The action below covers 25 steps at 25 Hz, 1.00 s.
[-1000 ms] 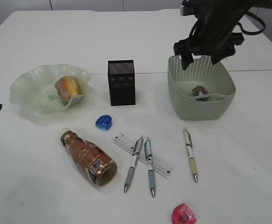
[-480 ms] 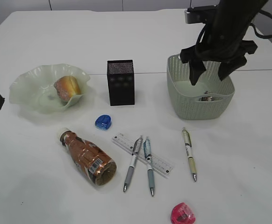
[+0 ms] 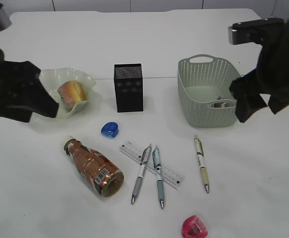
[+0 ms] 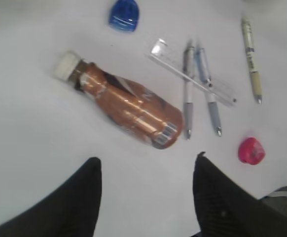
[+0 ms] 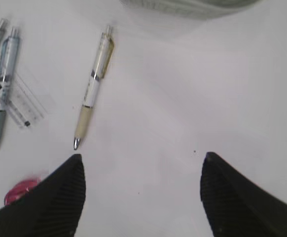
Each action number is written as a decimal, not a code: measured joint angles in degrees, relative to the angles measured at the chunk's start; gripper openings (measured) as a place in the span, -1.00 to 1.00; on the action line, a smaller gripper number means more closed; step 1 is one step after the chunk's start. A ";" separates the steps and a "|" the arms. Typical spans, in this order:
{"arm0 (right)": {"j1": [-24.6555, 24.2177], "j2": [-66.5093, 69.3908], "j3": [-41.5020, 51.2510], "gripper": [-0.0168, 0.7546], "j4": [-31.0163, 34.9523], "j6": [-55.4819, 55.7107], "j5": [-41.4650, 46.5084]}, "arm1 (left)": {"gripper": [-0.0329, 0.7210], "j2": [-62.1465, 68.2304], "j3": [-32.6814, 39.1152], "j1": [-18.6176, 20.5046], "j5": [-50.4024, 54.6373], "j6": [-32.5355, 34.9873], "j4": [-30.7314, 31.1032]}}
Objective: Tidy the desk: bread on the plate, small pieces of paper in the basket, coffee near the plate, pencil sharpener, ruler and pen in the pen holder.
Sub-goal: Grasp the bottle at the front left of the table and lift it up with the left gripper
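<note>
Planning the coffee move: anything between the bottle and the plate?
Nothing visible on the table between the bottle and the plate. The blue sharpener lies off to the side. The left arm hangs over the plate's left edge, above the table.

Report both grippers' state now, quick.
Left gripper: jaws open, holding nothing, above the table near the coffee bottle.
Right gripper: jaws open, holding nothing, over bare table near the yellow pen.

You see a brown coffee bottle (image 3: 94, 167) with a white cap, a blue sharpener (image 3: 110, 129), a pink sharpener (image 3: 194, 226), a black mesh-topped pen holder (image 3: 129, 88) and a pale green perforated basket (image 3: 209, 114).
</note>
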 joint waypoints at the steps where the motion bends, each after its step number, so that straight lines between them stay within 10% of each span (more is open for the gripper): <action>1: 0.00 -1.72 2.12 0.42 0.00 0.00 -0.84 | 0.23 0.00 0.00 -2.12 -1.05 -1.83 0.57; 13: 0.00 -15.18 12.77 0.42 0.00 -0.44 -4.63 | 0.19 3.39 0.13 -28.22 -17.52 -65.17 31.78; 19: 0.00 -15.94 13.47 0.42 0.00 -0.44 -1.05 | 0.17 9.44 0.13 -29.71 -9.55 -89.50 46.43; 25: 0.00 -19.73 18.13 0.41 0.00 -0.44 -1.58 | 0.18 13.31 0.13 -29.71 -8.83 -94.71 50.48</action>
